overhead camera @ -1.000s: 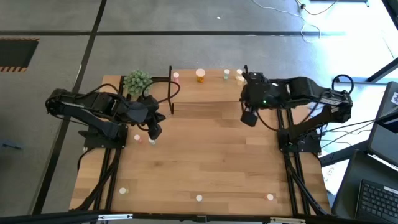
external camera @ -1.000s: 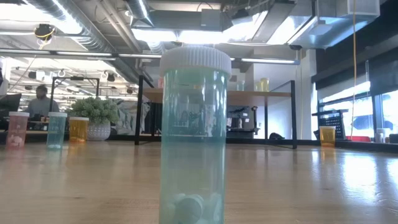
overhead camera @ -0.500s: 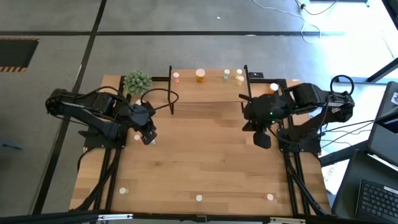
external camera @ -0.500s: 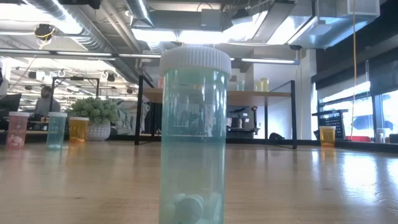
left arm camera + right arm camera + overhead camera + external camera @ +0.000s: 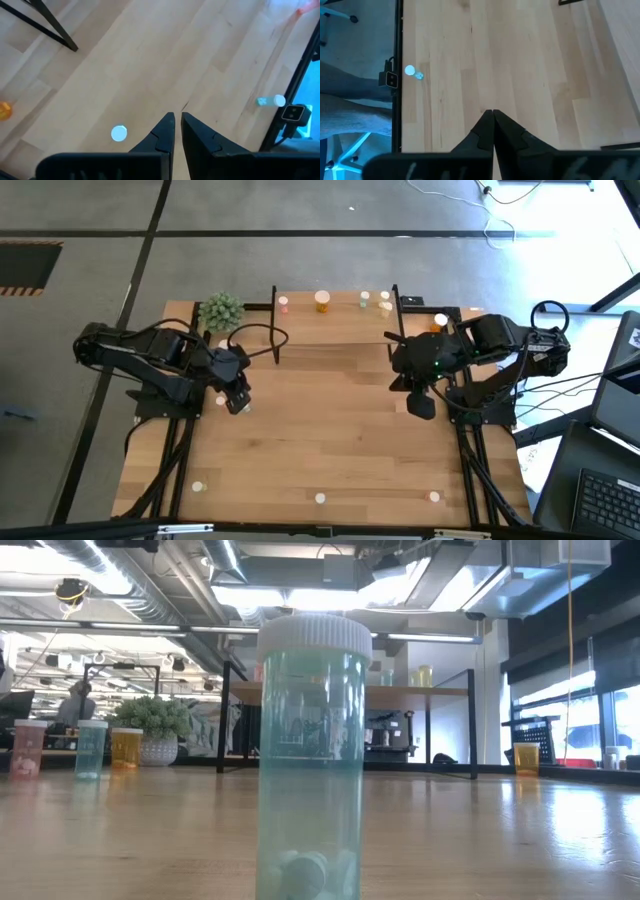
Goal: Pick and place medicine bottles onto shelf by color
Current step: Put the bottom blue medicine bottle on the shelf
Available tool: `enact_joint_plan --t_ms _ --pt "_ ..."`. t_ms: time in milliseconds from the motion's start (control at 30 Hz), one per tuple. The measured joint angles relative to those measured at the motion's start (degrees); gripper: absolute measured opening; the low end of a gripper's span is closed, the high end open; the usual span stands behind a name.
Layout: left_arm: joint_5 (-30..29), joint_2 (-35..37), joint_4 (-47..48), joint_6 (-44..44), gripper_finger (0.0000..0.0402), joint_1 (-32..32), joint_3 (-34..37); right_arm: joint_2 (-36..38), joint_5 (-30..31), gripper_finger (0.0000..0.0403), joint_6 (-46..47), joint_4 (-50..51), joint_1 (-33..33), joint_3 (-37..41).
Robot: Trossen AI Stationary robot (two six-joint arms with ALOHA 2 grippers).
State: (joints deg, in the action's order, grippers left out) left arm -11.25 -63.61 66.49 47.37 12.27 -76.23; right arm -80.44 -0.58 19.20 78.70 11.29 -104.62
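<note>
The shelf (image 5: 335,320) stands at the table's far edge. On it are a pink bottle (image 5: 283,303), an orange one (image 5: 322,301) and pale green ones (image 5: 364,299). More medicine bottles stand on the table: three near the front edge, the middle one teal with a white cap (image 5: 313,755), and a pink one (image 5: 220,401) beside my left gripper. My left gripper (image 5: 237,406) (image 5: 177,116) hangs over the table's left part, fingers nearly together and holding nothing. My right gripper (image 5: 422,410) (image 5: 493,112) is shut and empty over the right part, nearer than the shelf's right end.
A spiky green potted plant (image 5: 221,310) stands left of the shelf. An orange bottle stands at the far right, beside the right arm. The middle of the wooden tabletop (image 5: 330,430) is bare wood. A laptop (image 5: 610,480) sits off the table's right side.
My right gripper has swung away from the shelf's right end, toward the table's near edge, staying shut; it has kept still for the last half second. My left gripper has tipped and turned a little, almost in place.
</note>
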Motion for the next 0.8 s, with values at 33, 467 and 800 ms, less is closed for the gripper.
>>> enact_joint_plan --t_ms 33,467,800 --pt "-0.08 0.00 0.09 0.00 0.0027 0.00 0.00 0.00 0.00 0.0007 -0.02 0.00 0.00 0.00" --pt "-0.09 -0.42 0.76 0.13 0.0014 0.00 0.00 -0.02 0.90 0.0009 -0.37 -0.02 0.00 0.02" --pt "3.39 -1.43 0.88 1.74 0.0080 -0.27 -0.01 -0.02 0.92 0.0009 -0.37 -0.02 -0.01 0.02"
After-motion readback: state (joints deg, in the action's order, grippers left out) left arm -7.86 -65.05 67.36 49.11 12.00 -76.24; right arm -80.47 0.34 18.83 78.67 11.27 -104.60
